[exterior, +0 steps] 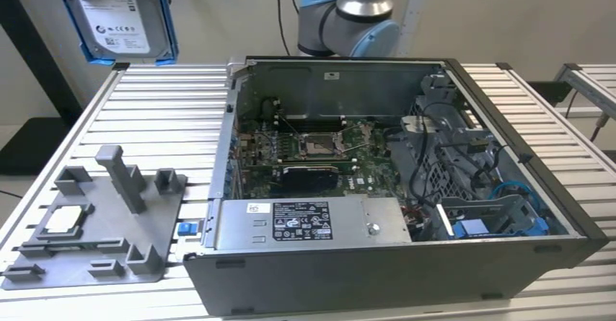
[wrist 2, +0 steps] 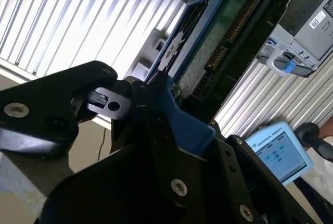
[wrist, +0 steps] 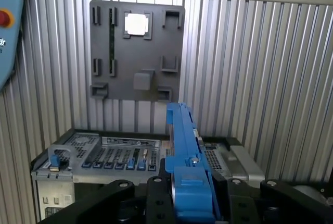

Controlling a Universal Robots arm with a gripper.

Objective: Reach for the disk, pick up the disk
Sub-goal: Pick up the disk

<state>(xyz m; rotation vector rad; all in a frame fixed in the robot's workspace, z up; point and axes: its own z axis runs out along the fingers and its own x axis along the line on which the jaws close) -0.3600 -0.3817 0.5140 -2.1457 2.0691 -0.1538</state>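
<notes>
- If judged by the exterior view, counts one disk [exterior: 120, 18] aloft over the worktop's [exterior: 164, 119] far corner on the exterior view's left, and one open computer case [exterior: 385, 281].
- In the second wrist view, finds one gripper [wrist 2: 156, 99] clamped tight on the disk's [wrist 2: 218, 41] blue frame.
- In the first wrist view, shows the same grip [wrist: 192, 182]; seems picked up, calls for a steady hold.

We see the disk [exterior: 120, 14], silver metal framed in smooth blue plastic; the matt black gripper [wrist: 190, 190]; a ribbed bare-metal table [exterior: 164, 104] beneath it.
</notes>
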